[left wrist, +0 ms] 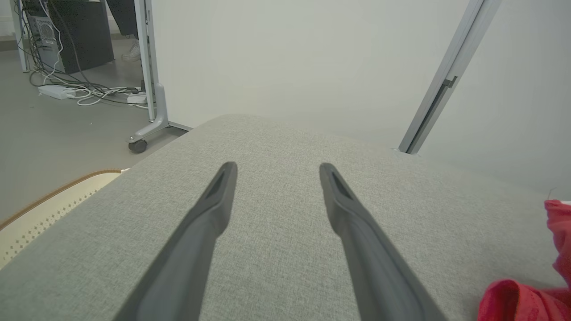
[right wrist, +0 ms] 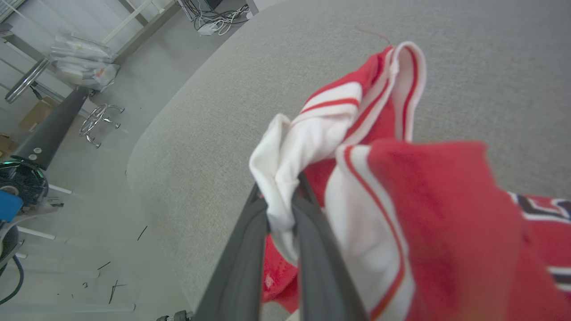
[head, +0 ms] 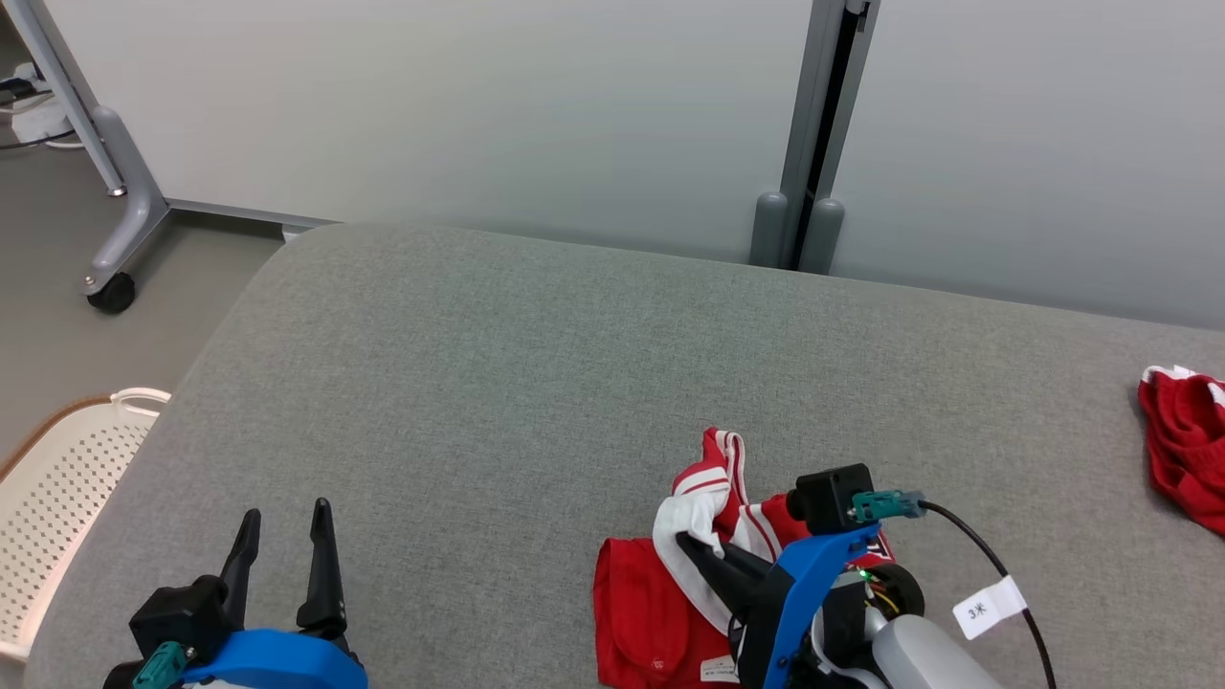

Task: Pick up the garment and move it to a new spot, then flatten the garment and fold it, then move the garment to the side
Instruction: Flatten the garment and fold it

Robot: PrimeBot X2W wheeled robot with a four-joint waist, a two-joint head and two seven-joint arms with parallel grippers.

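Our right fingers [right wrist: 243, 267] are pressing nearly together, pinching a white fold of the garment [right wrist: 424, 214], and we are holding that fold raised above the rest of the cloth. Red with white bands, the garment is lying crumpled near the front edge of the grey tabletop [head: 498, 383], right of middle, with its lower part resting flat on the surface. Our left fingers [left wrist: 200, 232] are standing spread wide, gripping nothing, over bare tabletop at the near left, well apart from the garment. Farther out, another red piece [head: 1182, 450] is lying at the far right edge, and a pale perforated basket [head: 57, 498] is sitting beside the tabletop's left side.
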